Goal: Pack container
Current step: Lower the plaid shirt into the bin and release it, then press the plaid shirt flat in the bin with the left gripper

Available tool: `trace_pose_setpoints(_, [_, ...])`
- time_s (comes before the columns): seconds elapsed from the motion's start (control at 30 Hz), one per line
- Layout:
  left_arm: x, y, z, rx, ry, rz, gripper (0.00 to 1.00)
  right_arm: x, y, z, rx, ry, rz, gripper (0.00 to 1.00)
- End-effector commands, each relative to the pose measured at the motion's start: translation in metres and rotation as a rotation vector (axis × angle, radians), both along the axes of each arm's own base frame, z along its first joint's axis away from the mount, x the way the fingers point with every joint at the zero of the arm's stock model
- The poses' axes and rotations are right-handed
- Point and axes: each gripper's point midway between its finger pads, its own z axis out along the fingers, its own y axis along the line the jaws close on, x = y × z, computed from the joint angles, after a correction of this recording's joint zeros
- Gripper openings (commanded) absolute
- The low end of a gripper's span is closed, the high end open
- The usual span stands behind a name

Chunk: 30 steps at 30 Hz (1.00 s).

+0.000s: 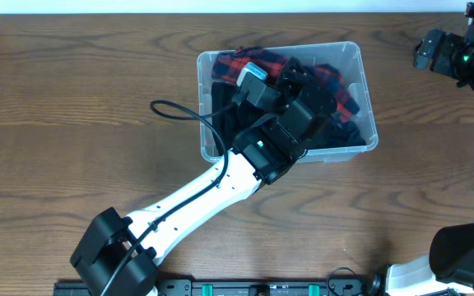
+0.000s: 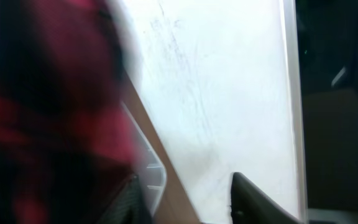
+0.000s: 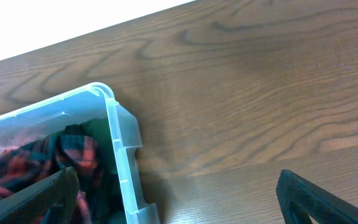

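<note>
The clear plastic container [image 1: 369, 123] stands at the table's back middle, holding red-and-black plaid cloth [image 1: 346, 92]. My left gripper [image 1: 315, 86] hangs above it over the cloth. In the left wrist view the left gripper [image 2: 184, 186] is open, with table, a container corner [image 2: 156, 171] and a white surface showing in the gap. Blurred plaid cloth [image 2: 42, 124] lies against its left finger [image 2: 129, 202]. My right gripper [image 1: 447, 53] hovers at the back right, away from the container. The right gripper [image 3: 179, 205] is open and empty, over bare table.
The left arm [image 1: 204, 189] crosses the table from the front left to the container, trailing a black cable [image 1: 179, 111]. Bare wooden table [image 1: 72, 123] surrounds the container. The right arm's base [image 1: 467, 255] stands at the front right.
</note>
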Motion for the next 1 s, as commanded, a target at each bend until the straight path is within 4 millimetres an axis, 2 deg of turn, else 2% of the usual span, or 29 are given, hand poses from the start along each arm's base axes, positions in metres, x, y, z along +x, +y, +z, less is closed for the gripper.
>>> trace_pose_setpoints(0.0, [-0.002, 0.001, 0.022, -0.037, -0.03, -0.012, 0.52, 0.002, -0.002, 0.0, 0.008, 0.0, -0.012, 0.99])
trace_pose_setpoints(0.3, [-0.004, -0.021, 0.038, -0.124, -0.06, -0.12, 0.51, 0.002, -0.002, 0.0, 0.008, 0.0, -0.012, 0.99])
trace_pose_setpoints(0.4, [-0.006, -0.02, 0.049, -0.04, -0.102, -0.152, 0.51, 0.002, -0.002, 0.0, 0.008, 0.0, -0.012, 0.99])
trace_pose_setpoints(0.47, [-0.007, -0.015, 0.058, 0.18, -0.158, -0.21, 0.51, 0.003, -0.002, 0.0, 0.008, 0.0, -0.012, 0.99])
trace_pose_setpoints(0.57, [-0.016, -0.018, 0.066, 0.724, -0.275, -0.408, 0.51, 0.002, -0.002, 0.0, 0.008, 0.0, -0.012, 0.99])
trace_pose_setpoints(0.63, [-0.021, -0.013, 0.057, 1.008, -0.287, -0.492, 0.51, 0.002, -0.002, 0.0, 0.008, 0.0, -0.012, 0.99])
trace_pose_setpoints(0.73, [-0.021, -0.002, 0.036, 1.315, -0.258, -0.597, 0.51, 0.002, -0.002, 0.0, 0.008, 0.0, -0.012, 0.99])
trace_pose_setpoints(0.83, [-0.011, 0.015, 0.011, 1.466, -0.181, -0.655, 0.51, 0.002, -0.002, 0.0, 0.008, 0.0, -0.012, 0.99])
trace_pose_setpoints(0.97, [0.013, 0.044, -0.012, 1.514, -0.076, -0.643, 0.51, 0.002, -0.002, 0.0, 0.008, 0.0, -0.012, 0.99])
